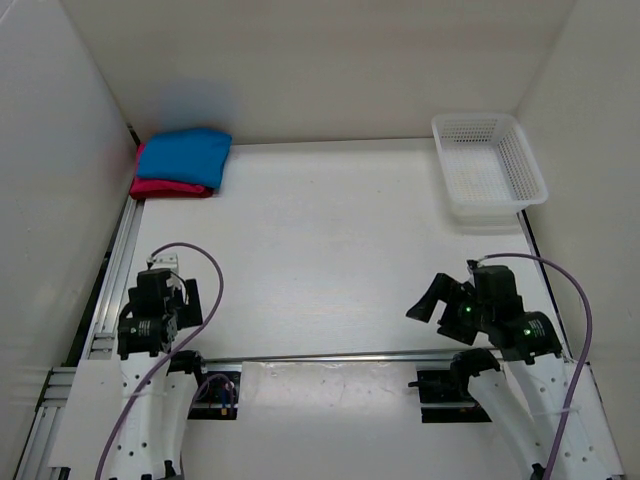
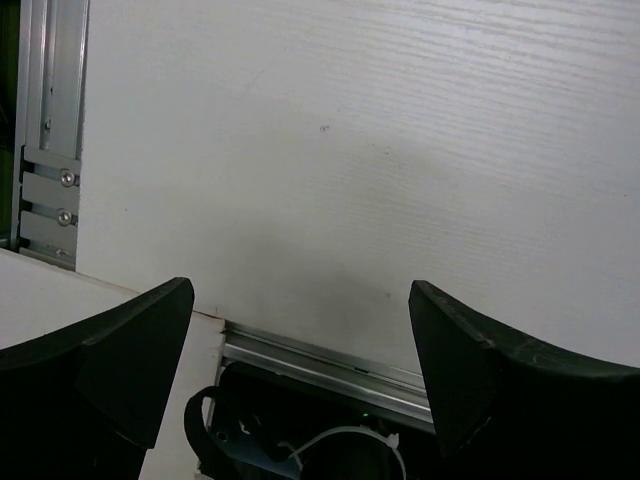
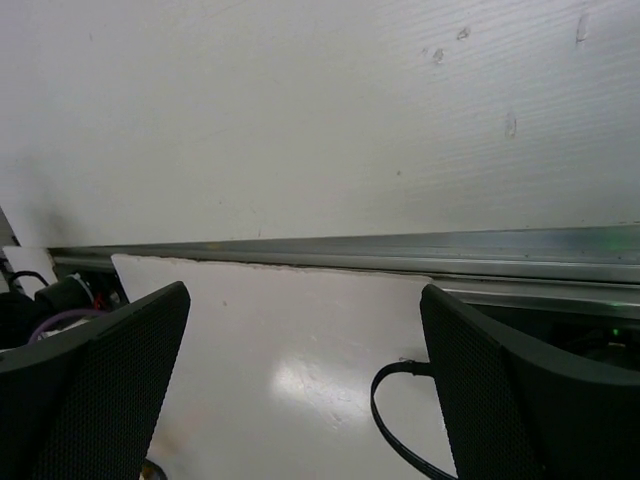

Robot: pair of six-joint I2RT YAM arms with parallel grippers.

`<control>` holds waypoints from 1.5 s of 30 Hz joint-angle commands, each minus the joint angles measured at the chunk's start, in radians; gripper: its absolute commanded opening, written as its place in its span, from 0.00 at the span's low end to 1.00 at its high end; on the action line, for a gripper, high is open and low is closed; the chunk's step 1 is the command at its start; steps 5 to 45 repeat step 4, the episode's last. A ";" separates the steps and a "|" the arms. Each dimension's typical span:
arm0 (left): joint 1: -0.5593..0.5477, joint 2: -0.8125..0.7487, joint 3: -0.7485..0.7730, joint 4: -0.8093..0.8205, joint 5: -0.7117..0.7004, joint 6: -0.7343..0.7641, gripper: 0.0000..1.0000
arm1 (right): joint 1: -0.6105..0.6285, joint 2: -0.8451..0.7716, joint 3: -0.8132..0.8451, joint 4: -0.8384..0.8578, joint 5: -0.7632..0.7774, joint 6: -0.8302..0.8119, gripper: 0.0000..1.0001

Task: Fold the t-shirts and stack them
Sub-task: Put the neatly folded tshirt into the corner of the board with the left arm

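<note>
The t-shirts sit in a folded pile at the far left corner of the white surface (image 1: 330,240), hard against the side wall. The blue t-shirt (image 1: 185,152) lies on top, and the pink-magenta t-shirt (image 1: 150,180) shows beneath it along the left and near edges. Whether a dark red layer lies lower in the pile cannot be told from above.

At the far right corner stands the white mesh basket (image 1: 530,172), well apart from the pile.

Both arms are tucked in at the near edge, close to their bases. The left pincer (image 2: 300,290) is spread wide – its two dark fingers (image 2: 110,360) frame bare surface and a stretch of the aluminium rail (image 2: 320,365), with nothing between them. The right pincer (image 3: 305,295) is likewise spread wide and holds nothing; between its fingers (image 3: 520,380) lie the same rail and a white panel (image 3: 300,350) crossed by a black cable (image 3: 395,420). Neither pincer touches any fabric – both are far from the pile.
</note>
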 commanded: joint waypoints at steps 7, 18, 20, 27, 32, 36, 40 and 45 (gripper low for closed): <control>-0.012 -0.032 0.050 -0.056 0.022 -0.002 1.00 | -0.005 -0.059 -0.009 -0.008 -0.045 0.019 1.00; -0.012 -0.032 0.050 -0.056 0.022 -0.002 1.00 | -0.005 -0.059 -0.009 -0.008 -0.045 0.019 1.00; -0.012 -0.032 0.050 -0.056 0.022 -0.002 1.00 | -0.005 -0.059 -0.009 -0.008 -0.045 0.019 1.00; -0.012 -0.032 0.050 -0.056 0.022 -0.002 1.00 | -0.005 -0.059 -0.009 -0.008 -0.045 0.019 1.00; -0.012 -0.032 0.050 -0.056 0.022 -0.002 1.00 | -0.005 -0.059 -0.009 -0.008 -0.045 0.019 1.00; -0.012 -0.032 0.050 -0.056 0.022 -0.002 1.00 | -0.005 -0.059 -0.009 -0.008 -0.045 0.019 1.00; -0.012 -0.032 0.050 -0.056 0.022 -0.002 1.00 | -0.005 -0.059 -0.009 -0.008 -0.045 0.019 1.00; -0.012 -0.032 0.050 -0.056 0.022 -0.002 1.00 | -0.005 -0.059 -0.009 -0.008 -0.045 0.019 1.00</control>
